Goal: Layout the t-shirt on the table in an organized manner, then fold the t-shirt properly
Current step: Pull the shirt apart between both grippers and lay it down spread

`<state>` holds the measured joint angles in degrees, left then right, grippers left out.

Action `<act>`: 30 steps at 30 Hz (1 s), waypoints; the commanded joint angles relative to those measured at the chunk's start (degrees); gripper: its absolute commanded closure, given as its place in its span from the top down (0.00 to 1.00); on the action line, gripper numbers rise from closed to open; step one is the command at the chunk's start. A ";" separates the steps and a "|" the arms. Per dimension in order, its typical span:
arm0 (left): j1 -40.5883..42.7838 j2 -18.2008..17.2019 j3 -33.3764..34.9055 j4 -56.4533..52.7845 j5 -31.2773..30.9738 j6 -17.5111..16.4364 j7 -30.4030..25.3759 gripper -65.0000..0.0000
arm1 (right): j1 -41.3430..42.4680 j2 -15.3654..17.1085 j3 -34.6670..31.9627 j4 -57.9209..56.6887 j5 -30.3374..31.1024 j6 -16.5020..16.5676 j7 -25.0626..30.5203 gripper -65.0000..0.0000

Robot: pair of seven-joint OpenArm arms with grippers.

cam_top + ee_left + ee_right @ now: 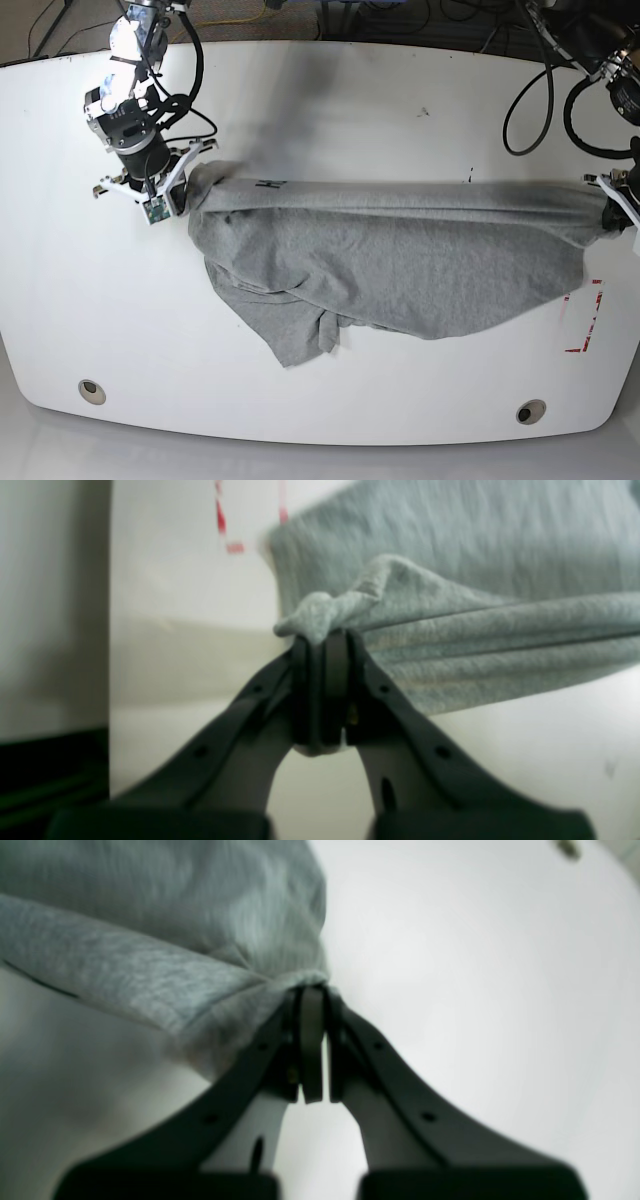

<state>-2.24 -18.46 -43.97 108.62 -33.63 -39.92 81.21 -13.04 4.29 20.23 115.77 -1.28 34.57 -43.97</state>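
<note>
Item: left hand (325, 645), nearest the lens in left wrist view, jaws pressed together w/ a bunched corner of the t-shirt (450, 580) pinched between them; cloth knot pokes out above the tips. Right hand (312, 995), same state in right wrist view: clenched on a gathered edge of the shirt, fabric trailing off to one side. Base view: t-shirt (400, 260) strung taut between both hands across the middle of the table (320, 100), top edge stretched in a near-straight line, lower part sagging and rumpled onto the surface, one sleeve-like flap hanging toward the near edge. Black lettering barely showing near the right hand (160, 195). Left hand (618, 205) sits at frame edge, beside the red-outlined mark (585, 320). Risks, as judged: grips are small pinches on bunched cloth, so more pull apart could slip a corner free; lowering unevenly could set the rumpled lower half w/ creases, spoiling the flat layout; left hand is close to the table's side, so shirt may end up off-centre.
</note>
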 commanded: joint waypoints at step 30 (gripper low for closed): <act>22.42 -4.53 -3.81 0.88 -1.14 -0.08 -3.19 0.00 | -15.40 -2.84 -1.81 0.59 -0.35 0.99 0.93 0.00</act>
<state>20.25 -21.56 -47.24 108.77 -35.53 -39.94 78.61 -28.29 1.54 18.15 115.42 -1.26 36.07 -43.75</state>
